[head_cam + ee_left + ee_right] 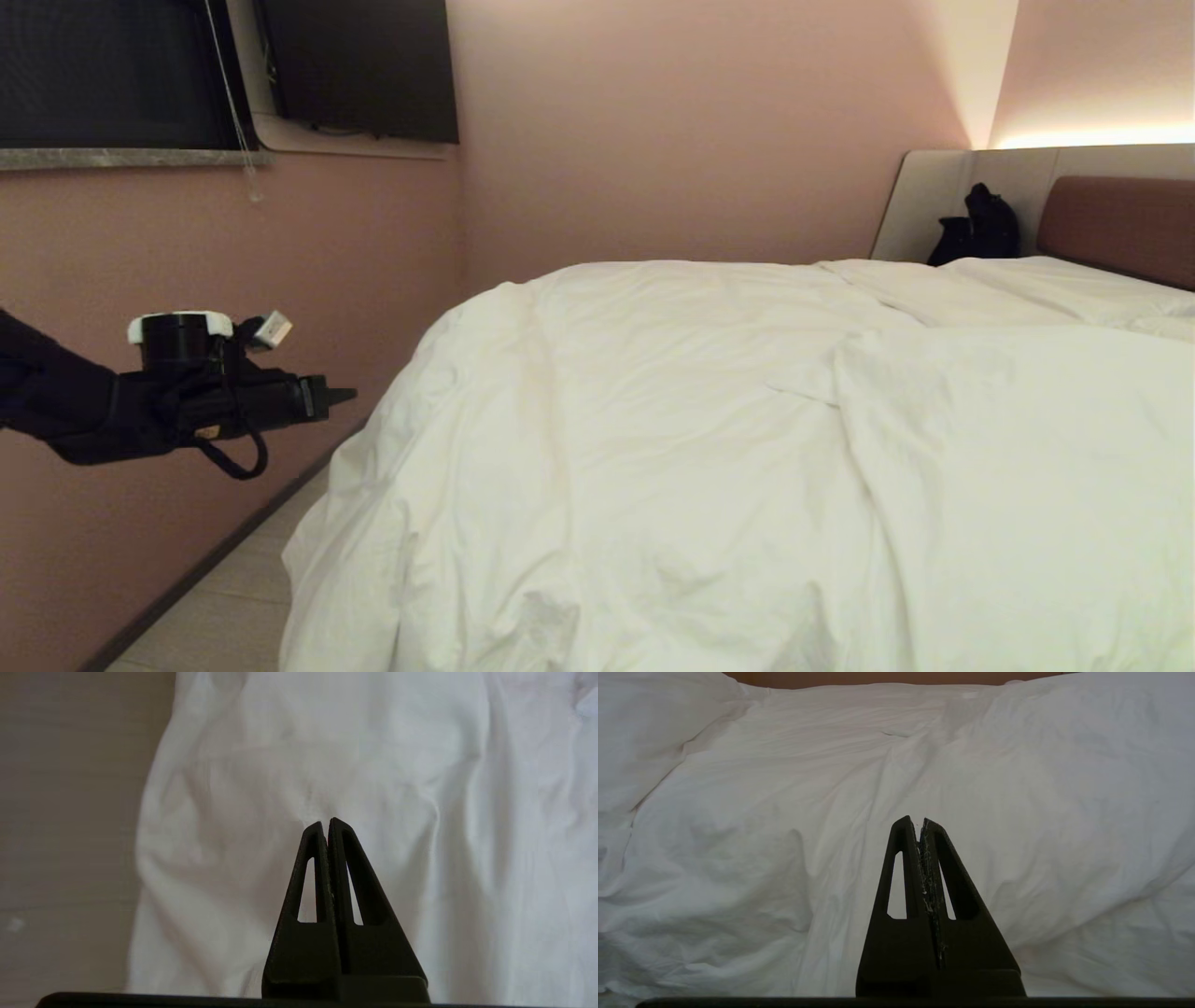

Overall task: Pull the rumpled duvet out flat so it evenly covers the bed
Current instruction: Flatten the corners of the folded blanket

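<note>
**A:** Where is the duvet?

**B:** The duvet lies over the bed, a thick white quilt full of soft creases, with one fold running across the middle. Its near left corner hangs down toward the pale floor.

**A:** And the arms?

**B:** The left gripper is held out level in the air beside the bed's left edge, apart from the fabric, its fingers pressed together with nothing between them. The right gripper is also clenched and empty, pointing across the white bedding.

**A:** Anything else?

**B:** A dark bag sits by the brown headboard.
</note>
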